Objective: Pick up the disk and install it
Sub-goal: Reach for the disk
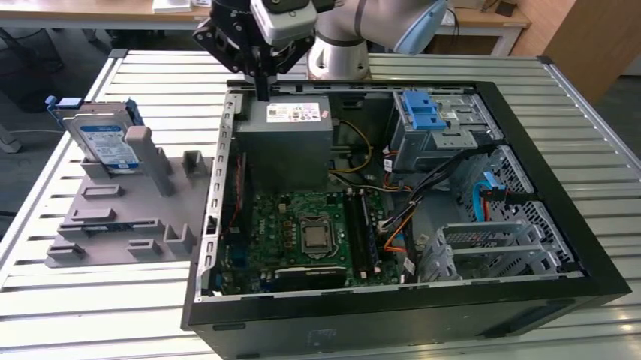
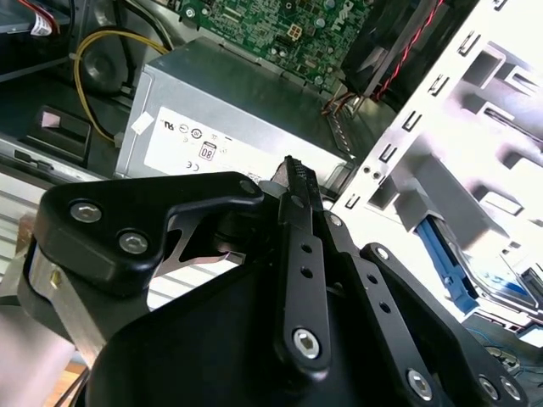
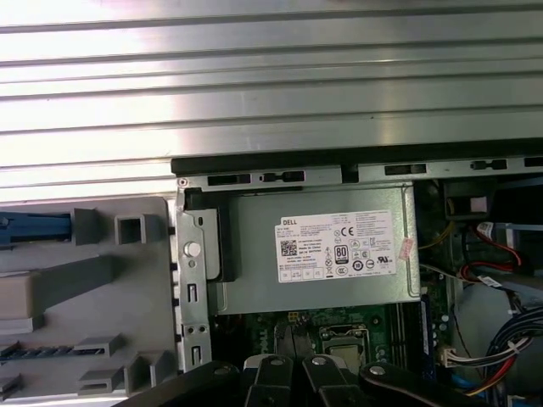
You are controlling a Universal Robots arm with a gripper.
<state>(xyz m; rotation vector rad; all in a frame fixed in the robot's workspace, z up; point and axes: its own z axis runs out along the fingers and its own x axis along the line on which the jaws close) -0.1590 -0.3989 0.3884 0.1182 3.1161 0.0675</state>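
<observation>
Zero in the gripper (image 1: 264, 93), jaws clenched empty, power supply (image 1: 285, 142) just beneath them, disk (image 1: 105, 146) well off to their side, propped on edge in a grey rack (image 1: 110, 217), likely for an easy pinch.

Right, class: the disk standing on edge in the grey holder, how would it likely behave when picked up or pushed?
Probably stiff: the disk looks like a flat metal slab in a blue frame, so it should not flex. Pushed, it might tip, since it stands on edge, propped by posts of the grey holder.
</observation>
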